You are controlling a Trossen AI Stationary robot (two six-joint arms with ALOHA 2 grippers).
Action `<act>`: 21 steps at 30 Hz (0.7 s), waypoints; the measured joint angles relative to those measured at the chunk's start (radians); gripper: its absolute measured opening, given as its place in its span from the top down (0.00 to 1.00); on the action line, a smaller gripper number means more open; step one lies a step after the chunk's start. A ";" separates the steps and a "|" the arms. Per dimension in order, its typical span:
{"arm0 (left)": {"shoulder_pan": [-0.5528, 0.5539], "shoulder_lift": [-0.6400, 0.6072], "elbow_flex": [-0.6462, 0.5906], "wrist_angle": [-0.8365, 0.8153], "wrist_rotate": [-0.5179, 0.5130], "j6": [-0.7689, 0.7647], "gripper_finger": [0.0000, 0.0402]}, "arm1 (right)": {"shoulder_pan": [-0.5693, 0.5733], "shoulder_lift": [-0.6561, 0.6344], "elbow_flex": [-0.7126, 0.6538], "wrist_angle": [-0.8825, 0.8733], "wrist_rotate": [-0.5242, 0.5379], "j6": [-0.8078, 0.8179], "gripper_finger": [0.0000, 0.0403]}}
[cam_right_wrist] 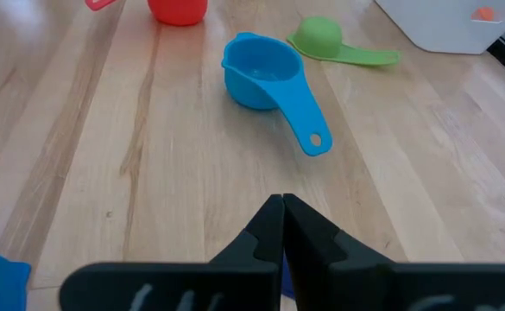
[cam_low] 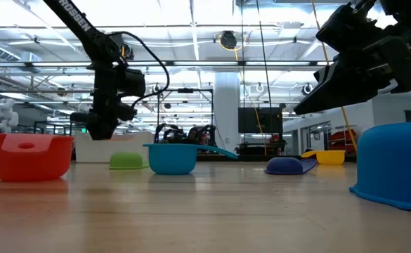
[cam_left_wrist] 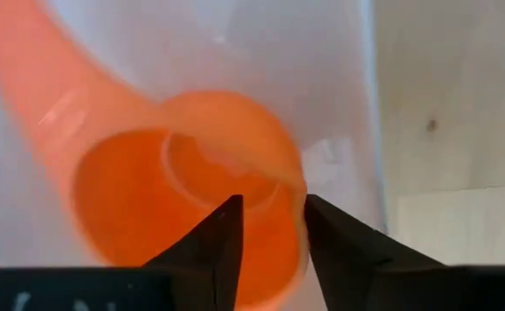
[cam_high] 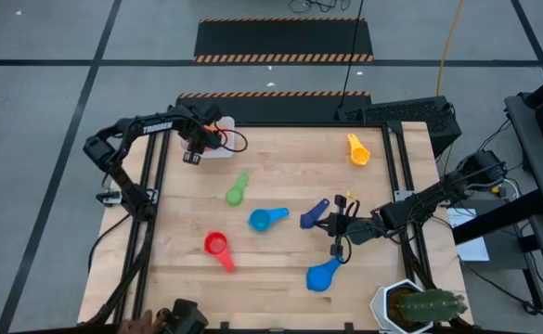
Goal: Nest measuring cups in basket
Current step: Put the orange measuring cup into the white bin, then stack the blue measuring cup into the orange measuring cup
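Measuring cups lie scattered over the wooden desk: a yellow cup at the far right, a green cup left of centre, a light blue cup at the centre, a navy cup just right of it, a red cup at the near left and a blue cup at the near right. The basket, a white tub, stands at the far left corner. The left gripper hangs over the basket, its jaws parted on either side of the rim of an orange cup that lies inside the tub; whether the fingers touch the rim cannot be told. The right gripper hovers above the desk beside the navy cup, its jaws clenched and empty, pointing toward the light blue cup. A white pot with a cactus stands at the near right corner.
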 joint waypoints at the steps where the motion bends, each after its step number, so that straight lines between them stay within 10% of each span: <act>1: -0.007 -0.008 0.005 -0.001 -0.025 -0.023 0.67 | 0.000 0.000 0.000 0.000 0.000 0.001 1.00; 11: -0.095 -0.163 0.026 -0.113 -0.062 -0.164 0.63 | 0.000 0.000 0.000 0.015 -0.048 0.003 1.00; 21: -0.337 -0.328 0.026 -0.205 -0.061 -0.647 0.63 | 0.000 0.000 0.091 -0.083 -0.190 0.141 0.98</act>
